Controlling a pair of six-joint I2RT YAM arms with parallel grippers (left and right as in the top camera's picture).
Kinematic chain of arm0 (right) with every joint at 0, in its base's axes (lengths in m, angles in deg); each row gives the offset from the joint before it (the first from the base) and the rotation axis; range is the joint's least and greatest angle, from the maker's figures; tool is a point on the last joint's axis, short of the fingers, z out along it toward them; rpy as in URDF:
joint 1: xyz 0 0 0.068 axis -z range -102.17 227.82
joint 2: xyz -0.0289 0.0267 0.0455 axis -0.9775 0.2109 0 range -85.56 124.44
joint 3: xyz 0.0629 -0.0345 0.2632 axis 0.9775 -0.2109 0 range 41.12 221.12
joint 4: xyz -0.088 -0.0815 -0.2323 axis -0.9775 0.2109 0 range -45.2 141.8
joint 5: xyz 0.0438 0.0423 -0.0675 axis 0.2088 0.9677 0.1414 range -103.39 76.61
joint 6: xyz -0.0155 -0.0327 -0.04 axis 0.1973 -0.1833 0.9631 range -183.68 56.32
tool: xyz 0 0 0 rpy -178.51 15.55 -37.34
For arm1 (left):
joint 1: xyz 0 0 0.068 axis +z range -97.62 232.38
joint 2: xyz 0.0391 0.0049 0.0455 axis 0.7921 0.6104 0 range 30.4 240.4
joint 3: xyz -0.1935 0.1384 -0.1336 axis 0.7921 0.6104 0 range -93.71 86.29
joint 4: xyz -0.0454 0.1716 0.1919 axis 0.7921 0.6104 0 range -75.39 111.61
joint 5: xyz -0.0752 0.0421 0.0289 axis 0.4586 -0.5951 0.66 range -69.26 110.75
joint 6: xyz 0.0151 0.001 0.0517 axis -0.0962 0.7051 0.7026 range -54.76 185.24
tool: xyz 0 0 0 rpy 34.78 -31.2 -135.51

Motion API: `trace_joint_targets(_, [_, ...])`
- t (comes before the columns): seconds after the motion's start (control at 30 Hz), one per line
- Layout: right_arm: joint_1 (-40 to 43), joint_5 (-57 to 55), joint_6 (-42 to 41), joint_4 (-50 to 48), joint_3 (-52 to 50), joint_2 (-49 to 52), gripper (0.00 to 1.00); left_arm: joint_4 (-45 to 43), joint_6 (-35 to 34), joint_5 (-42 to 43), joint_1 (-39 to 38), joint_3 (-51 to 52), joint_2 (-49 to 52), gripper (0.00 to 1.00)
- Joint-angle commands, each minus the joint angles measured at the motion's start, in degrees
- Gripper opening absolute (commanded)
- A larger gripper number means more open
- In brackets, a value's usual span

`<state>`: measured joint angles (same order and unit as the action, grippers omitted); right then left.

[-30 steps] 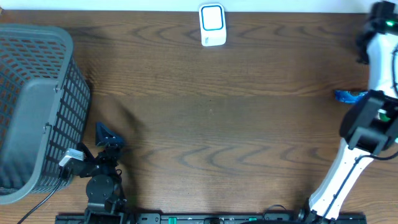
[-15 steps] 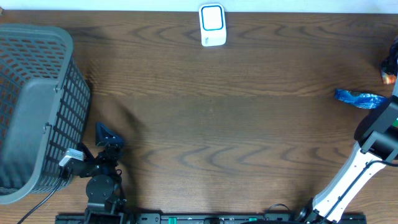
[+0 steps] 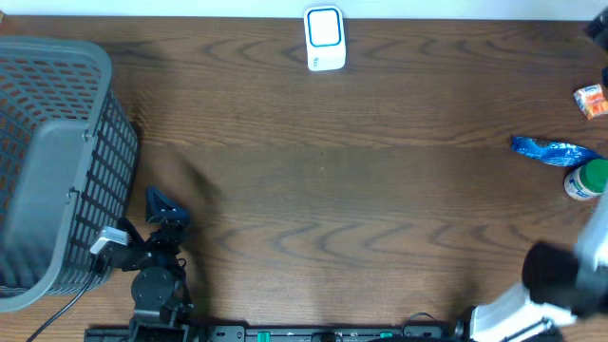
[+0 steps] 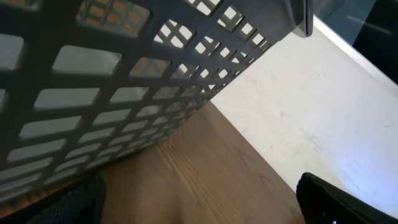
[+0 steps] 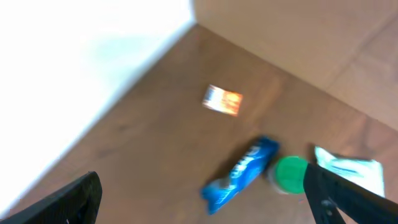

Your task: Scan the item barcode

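Note:
The white scanner (image 3: 324,38) with a blue-framed face stands at the table's far edge, in the middle. Items lie at the right edge: a blue packet (image 3: 551,150), a green-capped bottle (image 3: 587,179) and a small orange packet (image 3: 591,100). My right gripper (image 5: 205,205) is open and empty, high above the blue packet (image 5: 242,174) and the green cap (image 5: 290,173). Its arm (image 3: 560,275) is a blur at the front right. My left gripper (image 4: 202,208) is open and empty, low over the wood beside the basket (image 4: 124,81).
A large grey mesh basket (image 3: 57,161) fills the left side of the table. The left arm (image 3: 157,256) rests folded at the front left. A white and teal packet (image 5: 351,171) lies next to the green-capped bottle. A pale wall borders the table's far edge.
The right arm has swung back toward the front right corner, uncovering the green-capped bottle and the orange packet. The left arm has not moved.

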<state>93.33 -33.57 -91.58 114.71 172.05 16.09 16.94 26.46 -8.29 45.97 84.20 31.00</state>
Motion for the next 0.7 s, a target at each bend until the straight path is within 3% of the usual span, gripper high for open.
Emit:
trace_joint_targets(0.0, [-3.76,4.35,-0.98,2.10,0.22,-6.16,0.99,1.73,0.35,-0.33,0.28,1.03,-0.20,0.98])
trace_joint_targets(0.2, [-9.27,6.21,-0.98,3.39,0.22,-16.20,0.99,1.70,0.35,-0.33,0.28,1.03,-0.20,0.98])
trace_joint_targets(0.53, [-9.73,6.03,0.13,5.90,0.22,-26.82,0.99,1.73,0.35,-0.33,0.28,1.03,-0.20,0.98])
trace_joint_targets(0.67, [-10.01,6.19,8.76,5.99,0.07,-28.30,0.99,1.73,0.33,-0.33,0.28,1.03,-0.20,0.98])
